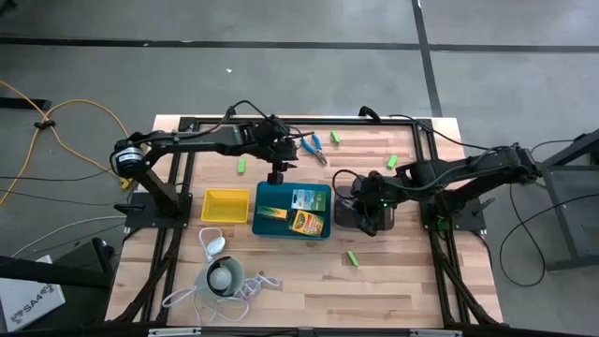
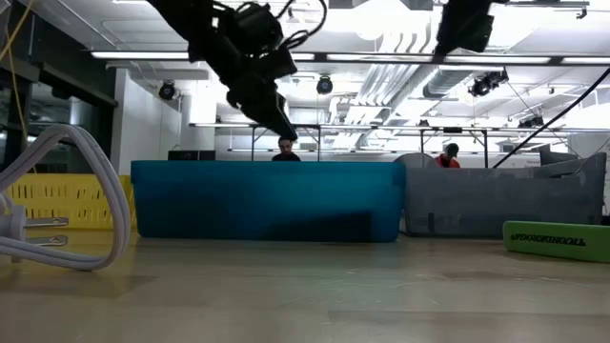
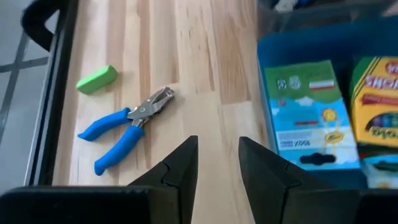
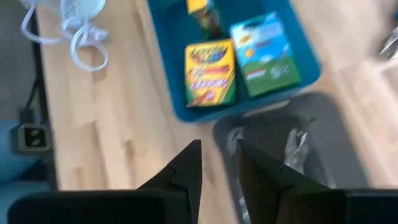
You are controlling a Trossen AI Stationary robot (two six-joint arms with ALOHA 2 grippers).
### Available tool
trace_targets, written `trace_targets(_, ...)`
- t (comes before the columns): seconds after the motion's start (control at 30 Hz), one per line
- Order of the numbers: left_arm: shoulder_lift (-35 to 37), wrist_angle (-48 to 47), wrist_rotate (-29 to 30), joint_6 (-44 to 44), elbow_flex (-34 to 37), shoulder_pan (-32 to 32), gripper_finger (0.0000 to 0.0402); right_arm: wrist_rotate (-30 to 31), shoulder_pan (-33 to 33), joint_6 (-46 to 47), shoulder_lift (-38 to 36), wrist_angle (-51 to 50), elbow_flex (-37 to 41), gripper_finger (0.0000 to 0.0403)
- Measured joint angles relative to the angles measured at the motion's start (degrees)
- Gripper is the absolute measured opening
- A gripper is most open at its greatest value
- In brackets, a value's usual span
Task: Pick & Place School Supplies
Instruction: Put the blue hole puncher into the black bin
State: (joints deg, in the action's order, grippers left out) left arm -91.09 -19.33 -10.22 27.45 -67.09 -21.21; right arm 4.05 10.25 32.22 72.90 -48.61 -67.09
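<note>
The teal tray (image 1: 321, 192) holds two yellow-and-green crayon boxes (image 4: 210, 73) and a green-and-white flat pack (image 3: 308, 112). A blue-handled tool (image 3: 127, 127) lies flat on the table near the far edge, with a lime-green block (image 3: 96, 79) beside it. More lime-green blocks (image 1: 241, 166) (image 1: 353, 258) lie scattered on the wood. My left gripper (image 1: 276, 176) hangs open above the teal tray's far edge, nothing between its fingers. My right gripper (image 1: 370, 213) is open over the dark grey tray (image 4: 323, 130), in which a shiny item (image 4: 296, 146) lies.
A yellow tray (image 1: 225, 206) stands left of the teal one. A white round gadget (image 1: 223, 276) with its looped cord (image 1: 182, 298) lies near the front left. Bare wood stretches along the near side and at the far right. People show beyond the table in the low view.
</note>
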Motion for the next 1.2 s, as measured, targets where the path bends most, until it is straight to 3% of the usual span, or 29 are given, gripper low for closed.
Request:
trace_targets(0.13, -1.38, 0.06, -0.02, 2.37, 0.0, -0.76, 0.0111, 3.59, -1.06, -1.92, 0.0, 1.65, 0.0, 0.0086)
trace_targets(0.37, -1.55, -0.32, 0.0, 1.84, -0.03, -2.69, 0.0111, 3.74, -2.73, -2.49, 0.0, 2.33, 0.0, 0.0086)
trace_targets(0.67, -1.55, -7.5, -0.22, 2.46, -6.57, -3.66, 0.0111, 7.74, -2.89, -5.86, 0.04, 4.21, 0.02, 0.0086)
trace_targets(0.93, -2.47, -9.78, -8.95, 2.49, -12.79, -9.39, 0.0111, 7.91, -2.89, -6.53, 0.04, 5.94, 0.02, 0.0086)
trace_targets(1.2, -5.46, -9.95, -10.19, 3.17, -14.74, -15.29, 0.0111, 7.8, -2.75, -6.55, 0.04, 6.45, 0.02, 0.0086)
